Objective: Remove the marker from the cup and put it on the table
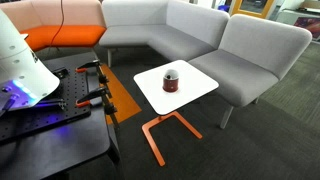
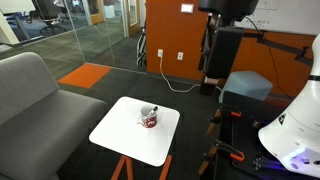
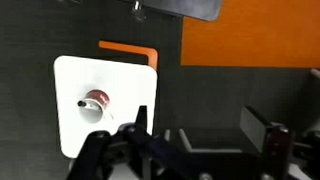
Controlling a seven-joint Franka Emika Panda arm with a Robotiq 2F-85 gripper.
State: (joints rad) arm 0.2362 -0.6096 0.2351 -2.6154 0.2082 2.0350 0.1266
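The dark red cup (image 1: 172,78) stands upright near the middle of the white square table (image 1: 197,86) in both exterior views. It also shows in an exterior view (image 2: 149,120) and in the wrist view (image 3: 97,100). The marker (image 3: 85,103) stands in the cup and its end pokes over the rim; it also shows in an exterior view (image 2: 154,109). My gripper (image 3: 200,128) shows in the wrist view and in the second exterior view. It is open and empty, high above the dark floor, to the right of the table (image 3: 75,130) and well apart from the cup.
A black workbench (image 1: 50,120) with orange clamps (image 1: 95,70) stands beside the table. A grey sofa (image 1: 200,30) runs behind it. The table's orange frame (image 1: 160,130) stands on dark carpet. The white robot arm (image 2: 295,130) rises at the bench.
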